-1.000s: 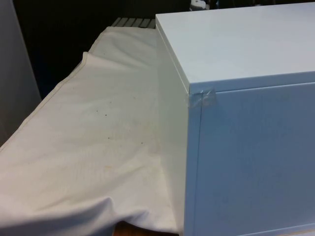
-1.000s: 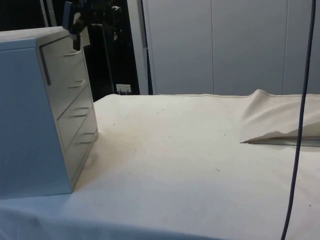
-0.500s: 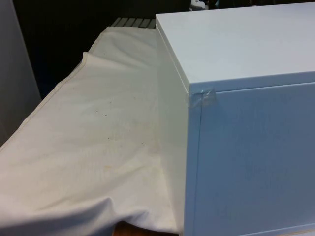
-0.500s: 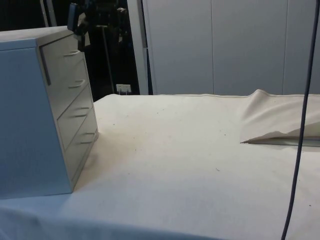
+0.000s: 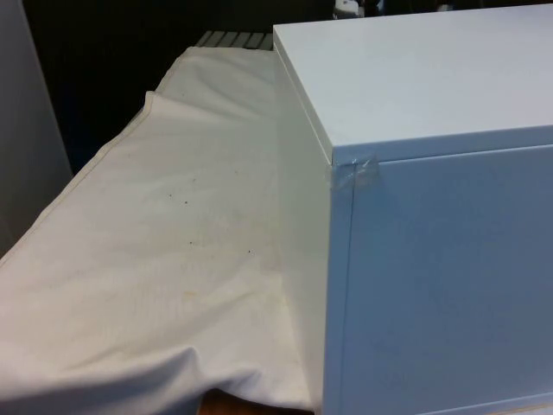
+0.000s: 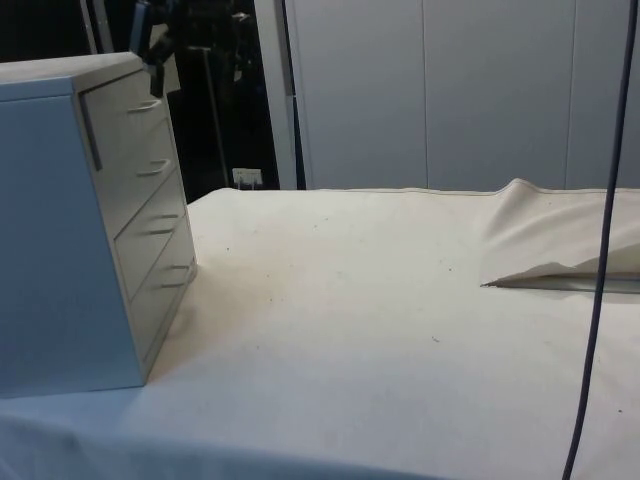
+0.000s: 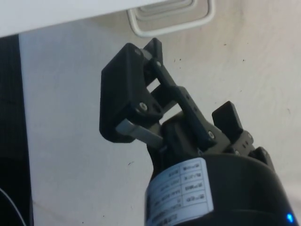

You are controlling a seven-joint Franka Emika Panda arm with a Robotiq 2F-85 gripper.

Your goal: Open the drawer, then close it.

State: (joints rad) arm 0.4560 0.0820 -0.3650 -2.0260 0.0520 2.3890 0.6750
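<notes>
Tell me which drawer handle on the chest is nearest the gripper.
The topmost handle on the chest of drawers: the gripper hangs just above it, while the lower handles sit further down the front.

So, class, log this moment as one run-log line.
phase: drawers all look shut | gripper: by top corner of chest of drawers, off the top handle | cloth: bare

Black angular tool [image 7: 183, 101] with silver screws, white printed label.

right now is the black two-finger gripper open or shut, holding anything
Black two-finger gripper: open, holding nothing.
</notes>
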